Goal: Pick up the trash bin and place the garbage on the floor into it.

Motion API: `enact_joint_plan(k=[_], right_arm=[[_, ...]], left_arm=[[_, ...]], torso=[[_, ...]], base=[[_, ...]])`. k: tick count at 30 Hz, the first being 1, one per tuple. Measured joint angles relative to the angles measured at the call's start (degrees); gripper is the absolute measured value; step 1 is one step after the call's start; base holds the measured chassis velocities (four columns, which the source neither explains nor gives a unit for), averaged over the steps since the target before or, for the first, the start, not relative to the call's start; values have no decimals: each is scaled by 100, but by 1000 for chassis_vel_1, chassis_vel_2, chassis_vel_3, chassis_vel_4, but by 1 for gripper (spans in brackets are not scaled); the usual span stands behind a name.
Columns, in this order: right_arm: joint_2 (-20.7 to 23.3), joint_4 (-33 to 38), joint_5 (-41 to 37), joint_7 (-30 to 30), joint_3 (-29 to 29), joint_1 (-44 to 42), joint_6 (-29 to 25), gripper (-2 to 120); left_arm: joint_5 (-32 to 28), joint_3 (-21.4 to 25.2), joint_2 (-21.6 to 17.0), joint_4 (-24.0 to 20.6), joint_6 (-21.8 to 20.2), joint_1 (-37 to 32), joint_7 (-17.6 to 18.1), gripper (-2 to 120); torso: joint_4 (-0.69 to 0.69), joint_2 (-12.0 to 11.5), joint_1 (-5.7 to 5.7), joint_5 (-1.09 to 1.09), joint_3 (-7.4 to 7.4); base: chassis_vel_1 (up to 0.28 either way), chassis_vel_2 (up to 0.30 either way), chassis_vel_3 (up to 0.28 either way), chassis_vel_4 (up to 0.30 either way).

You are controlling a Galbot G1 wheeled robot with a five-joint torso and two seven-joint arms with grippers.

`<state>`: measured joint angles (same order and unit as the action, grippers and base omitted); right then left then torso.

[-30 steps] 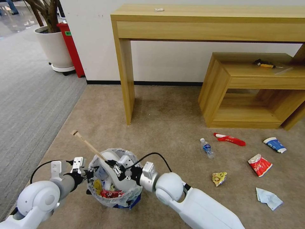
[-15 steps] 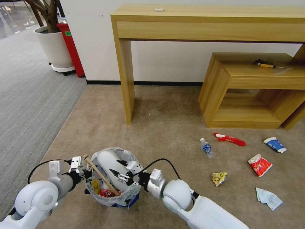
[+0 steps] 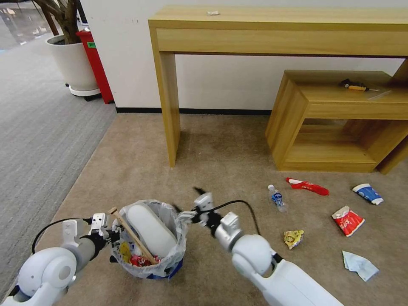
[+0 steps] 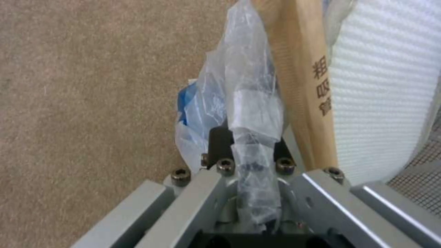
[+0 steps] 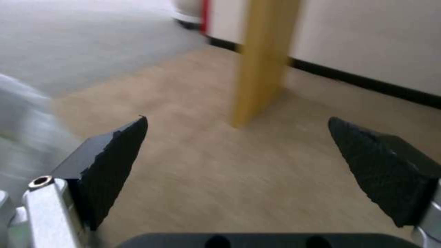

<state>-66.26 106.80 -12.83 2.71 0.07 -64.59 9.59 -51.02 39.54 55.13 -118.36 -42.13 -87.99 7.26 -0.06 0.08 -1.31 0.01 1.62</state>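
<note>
Bin point(image 3: 148, 255) held above the floor point(image 3: 221, 153) at its near-left rim by left claw point(image 3: 111, 238), fingers clamped on the bag-lined edge point(image 4: 250, 137). Inside: white slipper point(image 3: 151, 229), stick point(image 3: 132, 240) leaning against the rim, red and yellow wrappers at bottom. Right claw point(image 3: 187, 204) just beside the bin's right rim, fingers point(image 5: 115, 151) spread wide, nothing between them. On the floor to the right: bottle point(image 3: 277, 198), red wrapper point(image 3: 307, 185), paper cup point(image 3: 367, 193), red pack point(image 3: 347, 220), yellow wrapper point(image 3: 293, 238), tissue point(image 3: 359, 265).
</note>
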Motion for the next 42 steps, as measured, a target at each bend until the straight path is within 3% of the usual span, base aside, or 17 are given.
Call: enact_joint_plan(k=[6, 13, 26, 42], right_arm=[[-133, 116, 310, -189, 1231, -1056, -165, 100], [-141, 166, 386, -374, 1875, -1435, -293, 100], [-194, 211, 423, -414, 1970, -1506, -340, 100], [-207, -43, 459, -516, 2105, -1651, -587, 100]], left_arm=[[49, 68, 26, -81, 0, -83, -117, 0], [83, 40, 74, -183, 0, -132, -143, 0], [112, 94, 138, -350, 0, -284, -172, 0], [155, 99, 205, -326, 1, -262, -165, 0]], torso=[[0, 0, 0, 1, 0], [2, 0, 0, 0, 0], [1, 0, 0, 0, 1], [0, -1, -1, 2, 1]], base=[[0, 0, 0, 0], [-20, -17, 17, 11], [-184, -178, 189, 181], [-319, -321, 312, 326]])
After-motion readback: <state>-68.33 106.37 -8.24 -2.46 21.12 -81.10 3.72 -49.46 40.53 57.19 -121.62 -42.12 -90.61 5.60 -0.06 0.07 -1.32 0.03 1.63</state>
